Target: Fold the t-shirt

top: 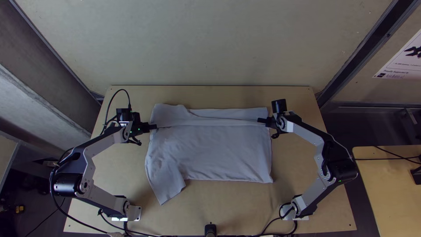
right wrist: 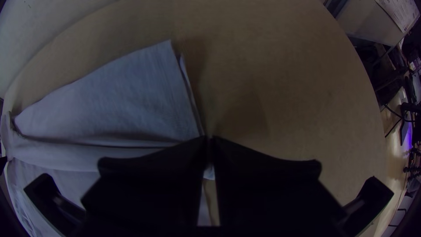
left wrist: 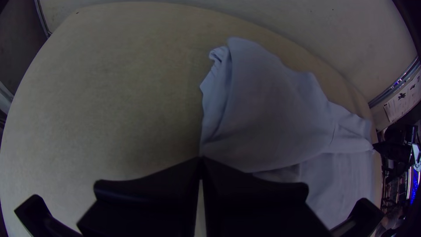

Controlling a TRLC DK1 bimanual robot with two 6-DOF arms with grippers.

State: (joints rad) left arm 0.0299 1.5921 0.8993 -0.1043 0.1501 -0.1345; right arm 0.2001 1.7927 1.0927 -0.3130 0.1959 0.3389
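The light grey-blue t-shirt (top: 219,149) lies mostly spread on the table, its far part folded over in a band, a sleeve pointing toward the near edge at the left. My left gripper (top: 153,126) is shut on the left end of the fold; in the left wrist view the left gripper (left wrist: 201,161) pinches the edge of the shirt (left wrist: 272,118). Opposite it, my right gripper (top: 262,120) is shut on the fold's right end. In the right wrist view the right gripper (right wrist: 208,140) holds the side edge of the shirt (right wrist: 127,96).
Bare wooden table (top: 228,202) surrounds the shirt on all sides. A wall stands behind the table's far edge. A small black object (top: 210,229) is at the middle of the near edge, with cables beside it. Another wooden table (top: 386,188) stands off to the right.
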